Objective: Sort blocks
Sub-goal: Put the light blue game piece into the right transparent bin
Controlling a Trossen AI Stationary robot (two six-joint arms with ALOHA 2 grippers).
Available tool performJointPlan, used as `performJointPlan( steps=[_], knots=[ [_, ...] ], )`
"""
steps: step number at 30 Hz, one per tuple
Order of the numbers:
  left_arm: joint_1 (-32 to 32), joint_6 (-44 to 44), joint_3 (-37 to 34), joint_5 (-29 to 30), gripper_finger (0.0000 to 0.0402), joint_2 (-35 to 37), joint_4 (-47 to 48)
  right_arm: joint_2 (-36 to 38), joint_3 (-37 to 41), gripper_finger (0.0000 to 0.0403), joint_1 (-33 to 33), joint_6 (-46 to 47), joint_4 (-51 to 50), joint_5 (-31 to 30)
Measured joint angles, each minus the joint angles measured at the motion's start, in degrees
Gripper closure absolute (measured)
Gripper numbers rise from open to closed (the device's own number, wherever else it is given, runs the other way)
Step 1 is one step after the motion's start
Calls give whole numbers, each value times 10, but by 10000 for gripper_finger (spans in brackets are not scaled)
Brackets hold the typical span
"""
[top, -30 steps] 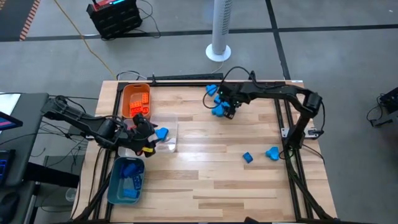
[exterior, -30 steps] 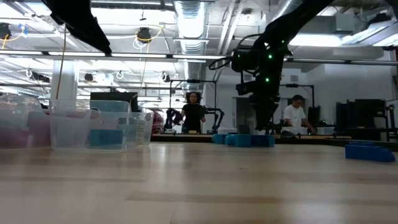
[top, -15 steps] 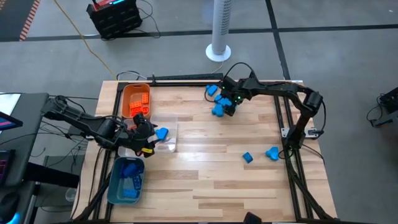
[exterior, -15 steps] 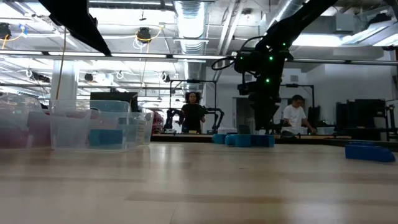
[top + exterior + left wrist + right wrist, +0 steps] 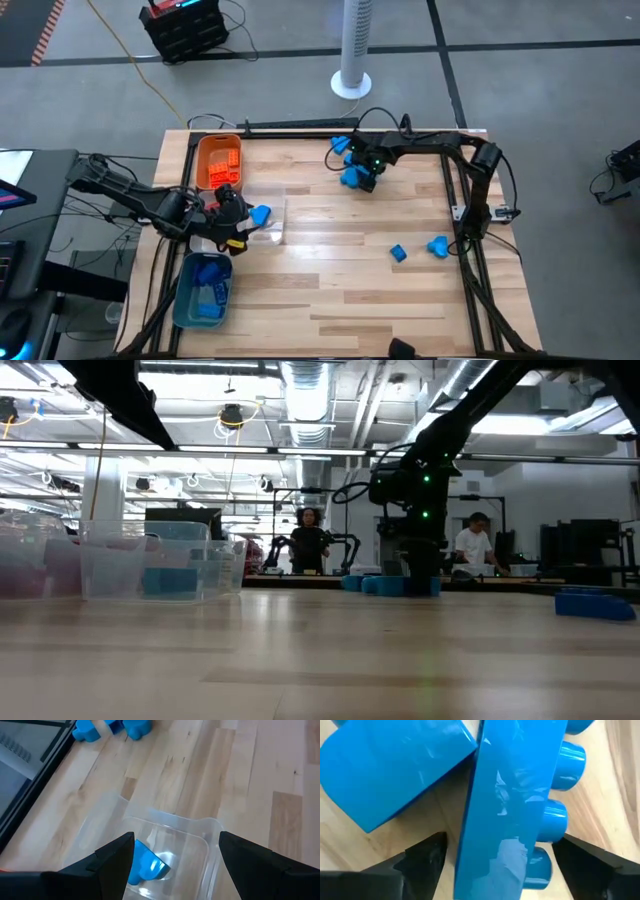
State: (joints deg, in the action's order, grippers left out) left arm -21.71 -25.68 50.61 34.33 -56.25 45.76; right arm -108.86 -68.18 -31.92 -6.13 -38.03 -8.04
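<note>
My right gripper [image 5: 492, 865] fingers [image 5: 420, 857] are spread wide, straddling a long blue brick [image 5: 512, 805] lying on its side, studs outward, not yet pinched; a second blue block [image 5: 395, 770] leans against it. That cluster sits at the table's [image 5: 330, 290] far edge. My left gripper [image 5: 172, 865] hovers fingers wide over the clear tray [image 5: 200, 827] holding one blue block [image 5: 145, 865]. Two blue blocks [image 5: 418, 249] lie near the right side.
</note>
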Motion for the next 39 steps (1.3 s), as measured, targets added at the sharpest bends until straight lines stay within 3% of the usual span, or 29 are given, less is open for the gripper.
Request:
performJointPlan(
  steps=[4, 15, 20, 27, 32, 35, 39],
  knots=[
    [0, -1, 0, 0, 116, 0, 0, 6, 1, 70, -3, -4, 2, -1],
    [0, 0, 0, -1, 116, 0, 0, 28, 0, 245, -18, -13, -95, -29],
    [0, 31, 0, -6, 116, -5, -16, 88, 3, 282, -4, -13, -118, -38],
    [0, 184, 0, -1, 116, -56, -113, 199, 2, 288, 65, -14, -112, -36],
    [6, 244, 0, -1, 116, -104, -159, 248, 2, 285, 117, 1, -100, -36],
    [14, 248, 0, -1, 116, -122, -171, 258, 2, 267, 126, 3, -83, -35],
    [22, 235, 0, -1, 116, -129, -169, 229, 2, 213, 113, -2, -66, -35]
  ],
)
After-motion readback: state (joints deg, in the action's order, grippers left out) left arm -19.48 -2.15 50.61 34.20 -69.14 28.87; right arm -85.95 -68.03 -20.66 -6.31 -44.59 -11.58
